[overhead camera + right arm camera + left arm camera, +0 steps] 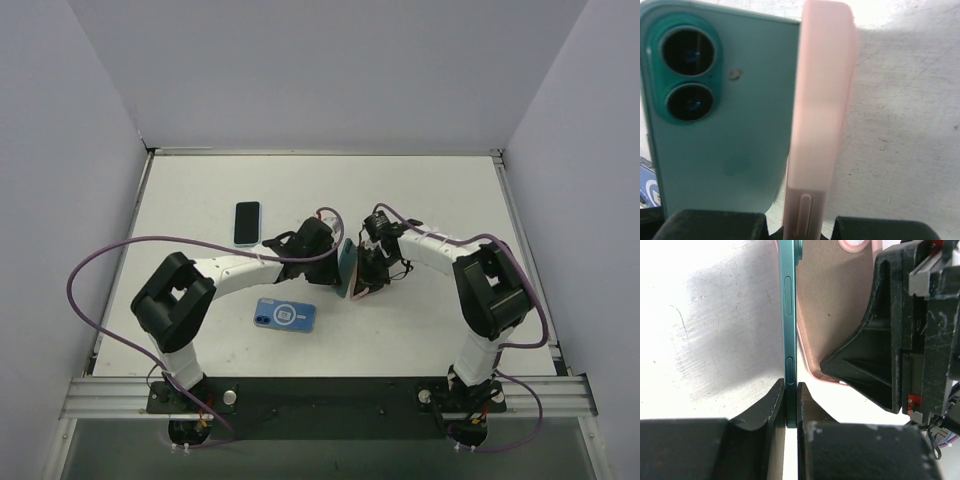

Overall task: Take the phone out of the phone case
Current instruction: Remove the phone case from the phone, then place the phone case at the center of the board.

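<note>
The left claw [791, 390] is clamped on the edge of the upright teal phone [788, 315]. The right claw [800, 226] grips the pink phone case [822, 100], held just beside the phone above the counter [420, 200].

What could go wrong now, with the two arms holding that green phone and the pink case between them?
1. The left gripper pinches the phone only at one thin end, so it could twist or slip and drop onto the table.
2. The case looks soft and sits close beside the phone. It might snag on the phone or bend out of the right gripper as the arms part.
</note>
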Controlling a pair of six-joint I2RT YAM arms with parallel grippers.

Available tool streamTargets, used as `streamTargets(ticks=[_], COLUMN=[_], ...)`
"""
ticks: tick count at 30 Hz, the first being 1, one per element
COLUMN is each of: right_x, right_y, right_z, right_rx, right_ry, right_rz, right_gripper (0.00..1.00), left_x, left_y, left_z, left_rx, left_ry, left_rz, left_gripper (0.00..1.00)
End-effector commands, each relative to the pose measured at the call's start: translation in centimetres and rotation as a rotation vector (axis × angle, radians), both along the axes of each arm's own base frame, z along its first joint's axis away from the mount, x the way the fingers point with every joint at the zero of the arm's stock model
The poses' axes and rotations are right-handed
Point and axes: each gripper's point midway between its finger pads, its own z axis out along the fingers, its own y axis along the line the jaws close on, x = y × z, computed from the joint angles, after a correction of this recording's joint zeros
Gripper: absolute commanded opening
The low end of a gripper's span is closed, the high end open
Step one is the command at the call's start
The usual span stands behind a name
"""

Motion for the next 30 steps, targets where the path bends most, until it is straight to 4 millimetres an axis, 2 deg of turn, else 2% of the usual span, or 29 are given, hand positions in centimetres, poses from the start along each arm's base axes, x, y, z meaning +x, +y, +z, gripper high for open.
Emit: streamTargets(ticks=[1, 4, 6, 7, 9, 11, 12, 13, 14, 15, 16, 17, 18, 19, 20, 22, 23, 25, 26, 27, 30], right_x=[-0.2, 1.6, 2.9, 3.8, 5.2, 6.9, 7.6, 9.0, 9.8, 10.6, 11.7, 12.5, 13.0, 13.7, 14.2, 14.0, 13.4, 12.6, 11.2, 10.8, 9.0], right_y=[-0.9, -2.0, -2.6, -3.5, -4.6, -6.6, -7.4, -8.9, -9.7, -10.3, -11.1, -12.4, -12.7, -13.9, -15.2, -16.2, -17.2, -17.9, -18.3, -19.3, -21.1], right_z=[1.9, 2.8, 3.4, 4.0, 5.0, 6.4, 6.8, 7.6, 8.0, 8.4, 8.9, 9.1, 9.1, 9.4, 9.3, 9.4, 8.3, 8.5, 7.0, 7.3, 5.9], right_rx=[0.043, 0.057, 0.069, 0.083, 0.112, 0.143, 0.148, 0.159, 0.167, 0.175, 0.183, 0.190, 0.199, 0.212, 0.227, 0.254, 0.261, 0.278, 0.260, 0.253, 0.264], right_ry=[0.015, -0.013, -0.034, -0.043, -0.068, -0.099, -0.111, -0.135, -0.147, -0.156, -0.174, -0.181, -0.179, -0.191, -0.210, -0.222, -0.219, -0.241, -0.218, -0.244, -0.246], right_rz=[-0.018, -0.077, -0.111, -0.148, -0.191, -0.267, -0.296, -0.350, -0.378, -0.412, -0.443, -0.488, -0.520, -0.566, -0.614, -0.695, -0.739, -0.784, -0.808, -0.837, -0.910], right_gripper=[0.00, 0.00, 0.00, 0.00, 0.00, 0.00, 0.00, 0.00, 0.00, 0.00, 0.00, 0.00, 0.00, 0.00, 0.00, 0.00, 0.00, 0.00, 0.00, 0.00, 0.00], left_x=[1.5, 1.0, 1.3, 1.2, 2.4, 2.7, 4.3, 4.6, 5.4, 6.9, 7.3, 8.0, 8.6, 9.7, 10.3, 12.4, 13.2, 14.9, 15.8, 16.3, 18.5], left_y=[-1.8, -1.9, -1.4, -1.4, -0.7, -0.7, 0.0, -0.1, 0.0, 0.2, 0.2, 0.1, 0.0, 0.2, 0.0, -0.1, -0.4, -0.6, -0.7, -0.9, -1.3], left_z=[5.8, 7.2, 8.3, 8.8, 9.9, 10.9, 11.6, 12.2, 11.9, 13.0, 13.2, 12.6, 12.9, 13.6, 12.8, 14.0, 13.2, 13.9, 12.7, 12.6, 11.4], left_rx=[-0.100, -0.133, -0.164, -0.191, -0.250, -0.329, -0.370, -0.409, -0.424, -0.451, -0.466, -0.465, -0.482, -0.498, -0.502, -0.558, -0.575, -0.609, -0.610, -0.622, -0.650], left_ry=[-0.116, -0.101, -0.094, -0.076, -0.066, -0.035, -0.055, -0.047, -0.029, -0.049, -0.041, -0.019, -0.020, -0.034, 0.000, -0.028, -0.006, -0.015, 0.008, 0.013, 0.032], left_rz=[-0.038, -0.061, -0.052, -0.060, -0.030, -0.024, 0.005, -0.002, 0.013, 0.025, 0.019, 0.025, 0.022, 0.034, 0.048, 0.048, 0.059, 0.060, 0.072, 0.070, 0.076], left_gripper=[0.00, 0.00, 0.00, 0.00, 0.00, 0.00, 0.00, 0.00, 0.00, 0.00, 0.00, 0.00, 0.00, 0.00, 0.00, 0.00, 0.00, 0.00, 0.00, 0.00, 0.00])
